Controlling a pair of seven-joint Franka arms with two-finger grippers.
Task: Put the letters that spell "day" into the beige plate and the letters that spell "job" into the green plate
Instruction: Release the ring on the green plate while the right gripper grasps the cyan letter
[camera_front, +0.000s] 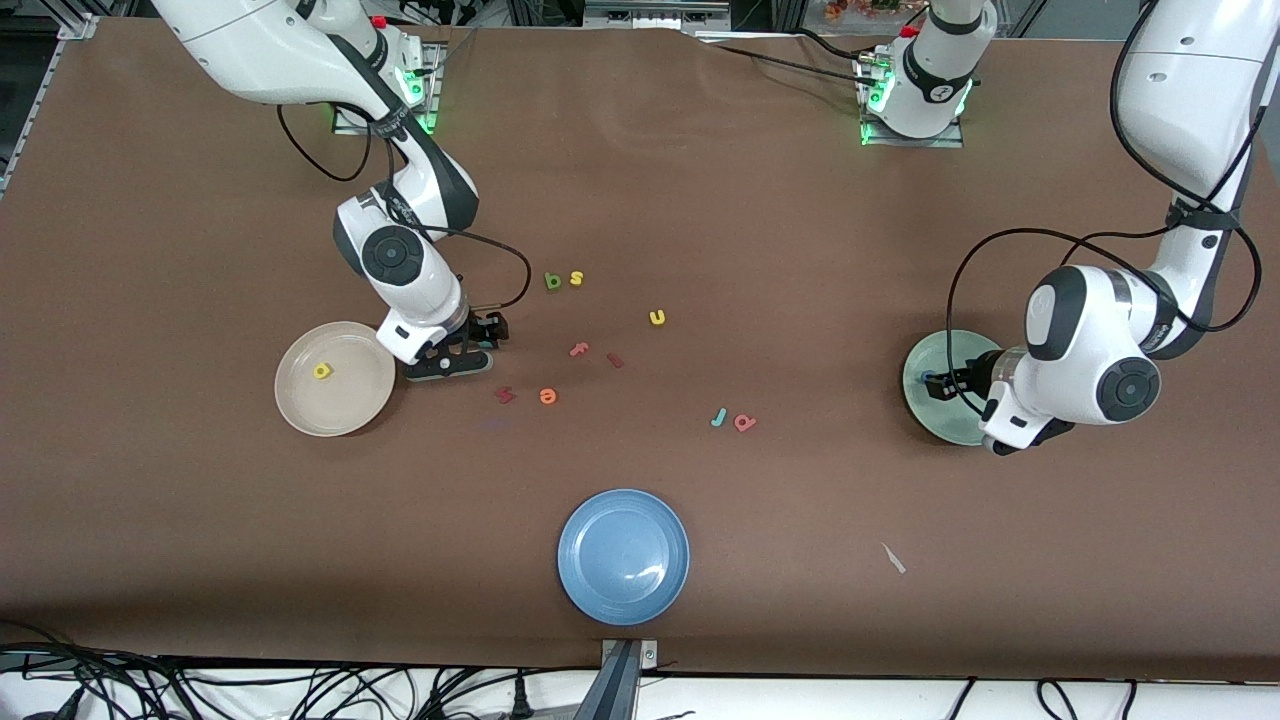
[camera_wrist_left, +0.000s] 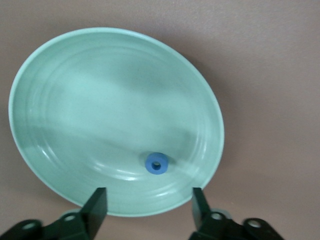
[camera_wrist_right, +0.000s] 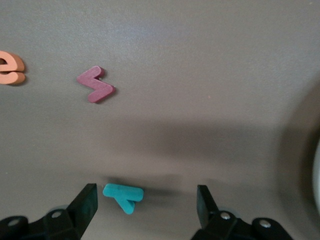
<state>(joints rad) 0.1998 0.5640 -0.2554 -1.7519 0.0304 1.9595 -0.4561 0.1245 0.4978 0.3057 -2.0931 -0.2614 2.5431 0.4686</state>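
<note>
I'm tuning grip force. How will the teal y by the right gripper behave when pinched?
The teal y lies flat between the open right gripper fingers. It looks like thin foam, so probably very light and slightly squashy. Its slanted arms give uneven faces, so it may twist or slide on the table as the fingers close.

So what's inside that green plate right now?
One small blue ring letter lies in the green plate, under the open left gripper. From the front, the arm covers part of the plate.

Ring letter (camera_wrist_left: 156, 164) in the plate (camera_wrist_left: 60, 100) at the left arm's end of the tabletop (camera_front: 800, 550), another letter (camera_front: 321, 371) in the plate (camera_front: 300, 410) at the right arm's end, loose letters (camera_front: 546, 396) between
</note>
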